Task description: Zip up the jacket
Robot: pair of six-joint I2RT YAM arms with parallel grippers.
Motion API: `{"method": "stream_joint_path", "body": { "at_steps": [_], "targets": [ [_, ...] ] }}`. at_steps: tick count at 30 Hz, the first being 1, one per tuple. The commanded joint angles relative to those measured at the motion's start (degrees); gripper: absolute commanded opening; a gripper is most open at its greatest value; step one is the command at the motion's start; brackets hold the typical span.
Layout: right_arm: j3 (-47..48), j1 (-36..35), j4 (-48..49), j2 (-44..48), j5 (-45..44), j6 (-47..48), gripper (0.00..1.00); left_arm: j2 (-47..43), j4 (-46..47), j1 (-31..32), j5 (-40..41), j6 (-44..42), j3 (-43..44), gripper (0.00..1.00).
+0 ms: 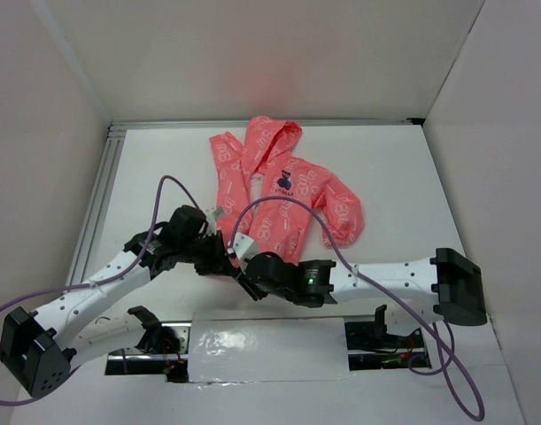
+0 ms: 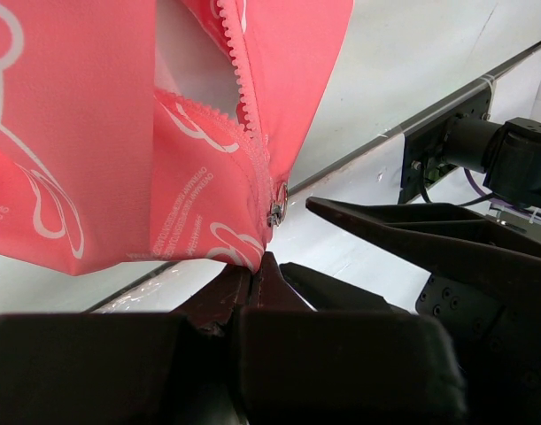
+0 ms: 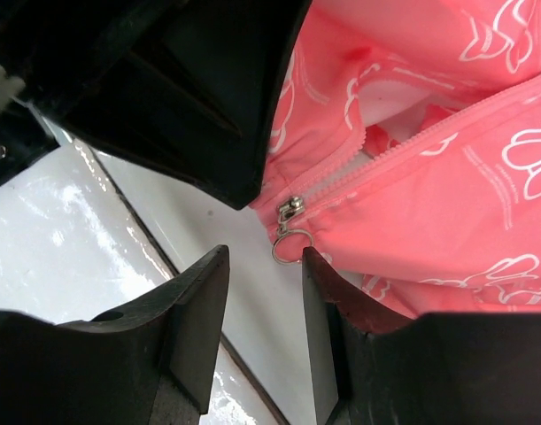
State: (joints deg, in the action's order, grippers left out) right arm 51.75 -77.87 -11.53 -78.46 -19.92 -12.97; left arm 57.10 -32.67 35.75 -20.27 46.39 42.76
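Note:
The coral-pink jacket (image 1: 288, 190) lies flat on the white table, hood at the far side, its front open above the zipper slider. My left gripper (image 1: 222, 257) is shut on the jacket's bottom hem (image 2: 243, 252), just below the metal zipper slider (image 2: 276, 211). My right gripper (image 3: 264, 257) is open, and the slider's ring pull (image 3: 292, 243) hangs between its fingertips, close to the right finger (image 3: 319, 292). The zipper teeth (image 2: 239, 71) run apart above the slider. The right gripper's fingers (image 2: 412, 230) show in the left wrist view beside the hem.
White walls enclose the table on three sides. A metal rail (image 1: 97, 195) runs along the left edge. A slot with cables and a taped patch (image 1: 261, 347) lies at the near edge between the arm bases. The left gripper's black body (image 3: 190, 88) crowds the right wrist view.

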Motion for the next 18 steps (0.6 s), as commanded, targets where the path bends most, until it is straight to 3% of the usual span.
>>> {"method": "stream_joint_path", "body": {
  "at_steps": [1,9,12,13,18],
  "targets": [
    [-0.86,-0.09,3.71,0.15,0.51,-0.12,0.46,-1.20,-0.47,0.02,-1.88,-1.39,-0.05,0.00],
    [-0.24,-0.09,3.71,-3.28,-2.92,-0.12,0.48,-1.20,-0.47,0.02,-1.88,-1.39,-0.05,0.00],
    [0.89,-0.09,3.71,-4.51,-3.63,-0.12,0.42,-1.20,-0.47,0.02,-1.88,-1.39,-0.05,0.00],
    [0.90,-0.09,3.71,-4.51,-3.63,-0.12,0.33,-1.20,-0.47,0.02,-1.88,-1.39,-0.05,0.00],
    [0.28,-0.09,3.71,-2.24,-3.63,-0.12,0.14,-1.20,-0.47,0.02,-1.35,-1.39,-0.05,0.00]
  ]
}}
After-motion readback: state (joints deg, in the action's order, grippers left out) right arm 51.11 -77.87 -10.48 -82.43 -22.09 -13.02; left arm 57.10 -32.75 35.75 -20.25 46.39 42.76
